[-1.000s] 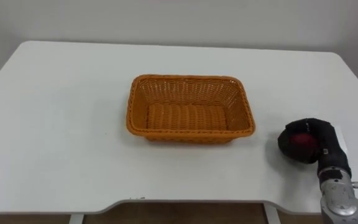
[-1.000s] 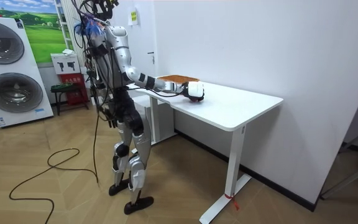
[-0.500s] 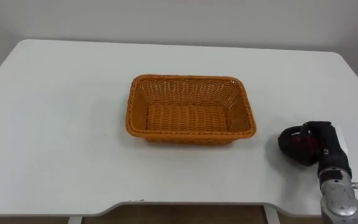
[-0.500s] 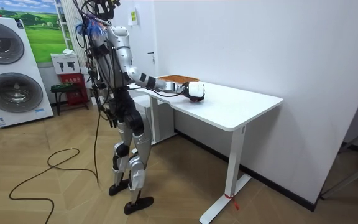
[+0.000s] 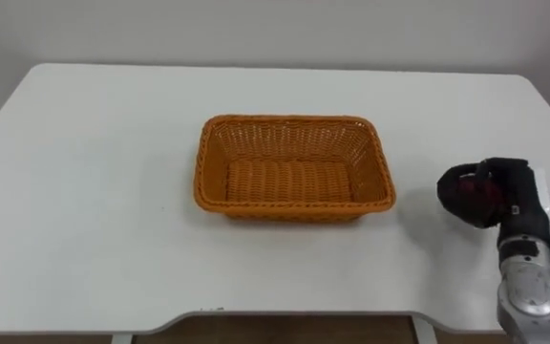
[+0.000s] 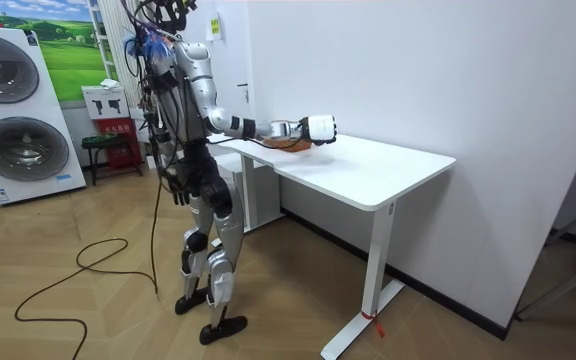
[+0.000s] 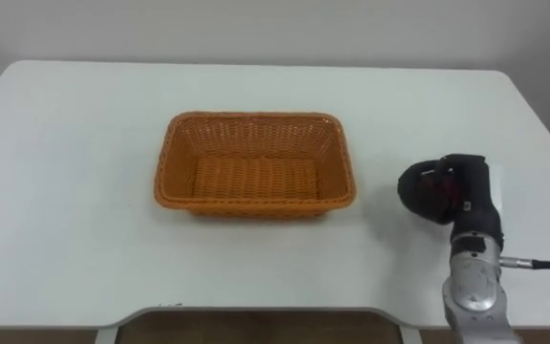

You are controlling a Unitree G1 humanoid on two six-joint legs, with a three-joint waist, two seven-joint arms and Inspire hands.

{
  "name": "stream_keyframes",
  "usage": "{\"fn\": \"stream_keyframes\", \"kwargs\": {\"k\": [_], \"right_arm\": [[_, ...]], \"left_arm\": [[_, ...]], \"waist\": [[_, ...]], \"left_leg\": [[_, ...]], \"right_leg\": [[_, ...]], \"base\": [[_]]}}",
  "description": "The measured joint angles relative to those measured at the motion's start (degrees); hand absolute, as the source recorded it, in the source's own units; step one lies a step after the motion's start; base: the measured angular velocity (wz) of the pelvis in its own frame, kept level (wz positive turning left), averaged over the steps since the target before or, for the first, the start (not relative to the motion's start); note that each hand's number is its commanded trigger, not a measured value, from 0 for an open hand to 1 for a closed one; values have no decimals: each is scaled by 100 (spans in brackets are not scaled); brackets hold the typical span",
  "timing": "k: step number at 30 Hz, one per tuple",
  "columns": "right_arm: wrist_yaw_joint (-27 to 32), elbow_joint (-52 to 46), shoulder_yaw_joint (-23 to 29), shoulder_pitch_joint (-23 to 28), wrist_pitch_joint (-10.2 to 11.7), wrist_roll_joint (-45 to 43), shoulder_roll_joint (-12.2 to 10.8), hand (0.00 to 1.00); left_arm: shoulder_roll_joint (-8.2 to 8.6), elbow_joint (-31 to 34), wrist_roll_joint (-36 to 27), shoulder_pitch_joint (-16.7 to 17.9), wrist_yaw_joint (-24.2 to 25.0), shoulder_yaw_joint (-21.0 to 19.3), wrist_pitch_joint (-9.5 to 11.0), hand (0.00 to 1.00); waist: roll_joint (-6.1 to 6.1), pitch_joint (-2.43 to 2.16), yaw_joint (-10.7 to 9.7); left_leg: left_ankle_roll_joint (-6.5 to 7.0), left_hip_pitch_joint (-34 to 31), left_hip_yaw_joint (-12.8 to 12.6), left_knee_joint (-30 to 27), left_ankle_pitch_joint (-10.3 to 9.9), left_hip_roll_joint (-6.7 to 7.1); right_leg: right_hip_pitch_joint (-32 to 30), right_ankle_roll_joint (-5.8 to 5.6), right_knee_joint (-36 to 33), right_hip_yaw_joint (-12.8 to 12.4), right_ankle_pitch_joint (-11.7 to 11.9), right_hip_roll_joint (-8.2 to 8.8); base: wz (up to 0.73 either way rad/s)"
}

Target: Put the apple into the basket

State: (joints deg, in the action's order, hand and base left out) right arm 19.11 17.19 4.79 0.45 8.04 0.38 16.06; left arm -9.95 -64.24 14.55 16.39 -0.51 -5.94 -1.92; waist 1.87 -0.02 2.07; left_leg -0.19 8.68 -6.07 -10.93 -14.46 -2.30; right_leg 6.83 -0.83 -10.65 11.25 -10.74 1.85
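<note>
while right hand [image 5: 510, 194] clamps red apple [image 5: 470, 195] (above table [image 5: 113, 191]), basket [image 5: 292, 206] lies near.

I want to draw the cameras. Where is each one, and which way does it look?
Left eye view: on the robot's head, looking down at the white table and orange basket; its right hand shows, fingers round the apple.
Right eye view: beside it on the head, same downward look, same hand.
Room view: out on the floor, facing the table's side; the whole robot shows, right arm over the table.
All share the table, basket and right hand.
</note>
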Motion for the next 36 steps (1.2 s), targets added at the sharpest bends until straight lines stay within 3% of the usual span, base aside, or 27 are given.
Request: {"fn": "stream_keyframes", "kwargs": {"k": [8, 16, 20, 25, 30, 36], "right_arm": [[176, -1034, 154, -213, 10, -91, 5, 100], [186, -1464, 137, -248, 10, -121, 5, 100], [186, -1476, 121, -321, 9, -440, 5, 100], [142, -1474, 85, -783, 10, -581, 10, 100], [107, -1476, -361, -908, 9, -570, 34, 100], [-292, -1475, -642, -921, -19, -755, 32, 100]], "left_arm": [[4, 33, 17, -4, -2, 48, -7, 0], [-3, 8, 12, -18, 35, 46, 1, 0], [-8, 14, 21, -71, 122, 46, 4, 0], [-28, 8, 10, -119, 140, 56, 13, 0], [-44, 8, 12, -135, 137, 59, 45, 0], [-44, 8, 15, -245, 158, 55, 46, 0]], "waist": [[16, -7, -27], [83, 27, 28], [128, 37, 170], [131, 49, 267], [177, 48, 410], [149, 61, 577]], "left_leg": [[-1, -1, -2, -8, 0, 1], [-1, 0, -2, -37, 0, 1], [-1, -19, 1, -38, 0, 1], [-1, -37, 11, -39, 0, -2], [-1, -16, 68, -35, 0, 0], [-1, -107, 169, -54, 0, 6]], "right_leg": [[12, -1, -8, 0, 1, 1], [20, 0, -24, -4, 1, 1], [-3, 0, -36, -8, 1, 4], [-31, 0, -46, -11, 1, -1], [1, 0, -7, 25, 2, 0], [-6, -1, 5, 134, 3, 11]], "base": [[0], [0], [0], [0], [3], [8]]}}
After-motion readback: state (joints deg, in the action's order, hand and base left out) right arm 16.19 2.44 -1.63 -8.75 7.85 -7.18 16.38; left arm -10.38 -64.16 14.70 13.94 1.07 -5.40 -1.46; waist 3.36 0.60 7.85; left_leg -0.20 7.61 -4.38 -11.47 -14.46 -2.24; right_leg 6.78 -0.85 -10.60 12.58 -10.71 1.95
